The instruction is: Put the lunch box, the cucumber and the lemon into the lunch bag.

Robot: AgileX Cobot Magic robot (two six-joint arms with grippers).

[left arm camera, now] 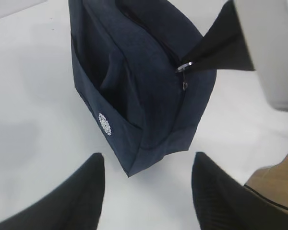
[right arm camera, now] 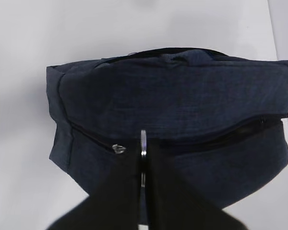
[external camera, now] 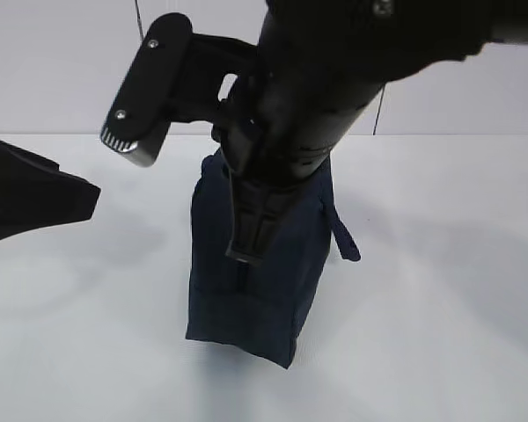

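Zipper pull clamped, bag partly open.
Right gripper (right arm camera: 143, 158) pinches ring pull (right arm camera: 143, 139); soft lunch bag (right arm camera: 173, 105) likely yields. Left gripper (left arm camera: 146, 191) spread.

right claw (right arm camera: 143, 158) pinched on silver ring pull (right arm camera: 143, 143), navy lunch bag (right arm camera: 182, 100)

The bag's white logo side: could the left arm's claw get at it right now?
Probably yes. The left gripper is open, and only bare table lies between it and the bag.
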